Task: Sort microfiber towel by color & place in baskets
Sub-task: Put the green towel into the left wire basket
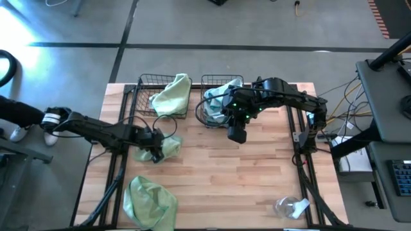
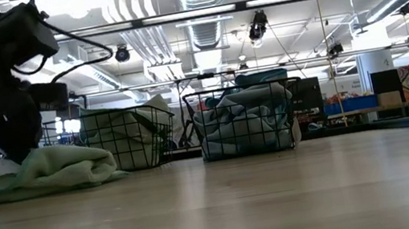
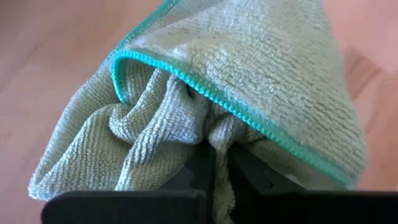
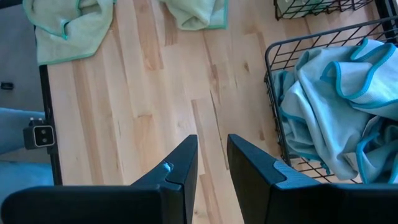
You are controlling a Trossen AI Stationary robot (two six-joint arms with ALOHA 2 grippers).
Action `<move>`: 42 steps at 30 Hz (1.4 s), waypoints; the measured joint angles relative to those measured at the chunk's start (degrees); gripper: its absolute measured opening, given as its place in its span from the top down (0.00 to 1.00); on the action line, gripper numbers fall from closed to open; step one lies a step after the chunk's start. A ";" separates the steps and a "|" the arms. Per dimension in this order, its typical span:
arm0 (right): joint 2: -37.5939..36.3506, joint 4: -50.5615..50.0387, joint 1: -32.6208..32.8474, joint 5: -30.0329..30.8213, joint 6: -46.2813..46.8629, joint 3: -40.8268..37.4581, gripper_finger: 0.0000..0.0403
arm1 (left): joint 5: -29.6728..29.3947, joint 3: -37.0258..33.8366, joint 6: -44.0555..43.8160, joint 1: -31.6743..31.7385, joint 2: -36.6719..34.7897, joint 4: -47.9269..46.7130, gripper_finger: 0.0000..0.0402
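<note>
Your left gripper is clamped on a fold of a light green towel, down on the left-centre of the table; the left wrist view shows the cloth pinched between the fingers, still bunched on the wood, not lifted. Just beyond it, at the far edge, stand the two wire baskets: the left basket has a green towel draped in it, and the right basket is piled with blue-grey towels. Your right gripper hangs just in front of that blue basket with its fingers a little apart and nothing between them. Farther out, at the near left edge, a second loose green towel waits. So the blue cloths look sorted, one green is in, and two greens remain: the one you hold and the near one. A clear plastic item lies near right, apart from the sort.
</note>
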 joint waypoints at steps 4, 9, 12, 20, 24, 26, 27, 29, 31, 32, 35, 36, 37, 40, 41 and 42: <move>0.00 -0.01 0.00 0.00 0.00 0.02 0.80 | 0.25 4.05 1.73 -0.02 0.06 -0.30 0.97; 0.00 0.00 -0.02 0.02 -1.36 -0.01 0.80 | 0.06 10.53 5.18 -0.02 0.03 -2.70 0.97; 0.01 -0.01 -0.04 0.02 -1.86 0.00 0.80 | -1.28 14.45 6.70 -0.02 0.00 -5.73 0.97; 0.00 -0.01 -0.02 0.04 -3.79 0.01 0.80 | -6.68 24.57 7.61 -0.02 -0.02 -15.57 0.97; 0.02 -0.01 -0.04 0.04 -4.73 0.02 0.80 | -10.45 29.76 9.21 -0.02 -0.02 -18.70 0.97; 0.01 -0.01 -0.03 0.06 -4.94 0.01 0.80 | -12.52 32.70 10.12 -0.02 -0.02 -19.82 0.97; 0.00 0.00 -0.02 0.06 -4.94 0.02 0.80 | -13.52 34.13 10.51 -0.02 -0.03 -20.37 0.97; 0.00 -0.01 -0.02 0.06 -4.94 0.02 0.80 | -15.42 37.14 11.64 -0.02 -0.04 -21.03 0.97; 0.01 -0.01 -0.02 0.06 -4.94 0.02 0.80 | -17.47 40.24 13.38 -0.02 -0.04 -21.16 0.97; 0.01 -0.01 -0.02 0.06 -4.94 0.02 0.80 | -18.64 41.87 14.47 -0.02 -0.04 -21.17 0.97; 0.02 -0.01 -0.02 0.06 -5.00 0.02 0.80 | -23.11 46.65 18.40 -0.02 -0.04 -21.16 0.97; 0.01 -0.01 -0.02 0.06 -5.17 0.00 0.80 | -24.98 48.22 19.74 -0.02 -0.04 -21.12 0.97; 0.01 -0.01 -0.02 0.06 -5.36 0.02 0.80 | -26.79 49.68 21.10 -0.02 -0.04 -21.18 0.97; 0.00 -0.01 -0.02 0.06 -5.44 0.02 0.80 | -31.70 53.85 24.78 -0.02 -0.09 -22.06 0.97; 0.02 -0.01 -0.02 0.06 -5.46 0.02 0.80 | -33.04 54.98 25.71 -0.02 -0.10 -22.94 0.97; 0.00 -0.01 -0.02 0.06 -5.46 0.02 0.80 | -34.38 56.05 26.46 -0.01 -0.10 -23.89 0.97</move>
